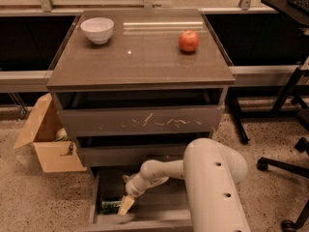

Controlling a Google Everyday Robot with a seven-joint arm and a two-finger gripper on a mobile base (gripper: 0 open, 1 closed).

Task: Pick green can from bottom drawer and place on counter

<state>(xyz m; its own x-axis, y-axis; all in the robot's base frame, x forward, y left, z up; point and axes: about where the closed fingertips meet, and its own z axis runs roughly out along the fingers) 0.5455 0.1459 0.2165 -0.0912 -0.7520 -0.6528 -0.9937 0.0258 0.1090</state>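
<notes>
The bottom drawer [104,182] is pulled open at the foot of the cabinet. The green can [110,205] lies on its side at the drawer's left front. My gripper [126,205] reaches down into the drawer on the white arm [212,178], and its tan fingertips sit right beside the can's right end. The counter [140,57] is the glossy grey-brown top above.
A white bowl [97,29] stands at the counter's back left and a red apple [189,40] at its back right. The scratched top drawer front [140,121] sits above. An open cardboard box [46,137] is on the floor at left. Chair legs [285,163] stand at right.
</notes>
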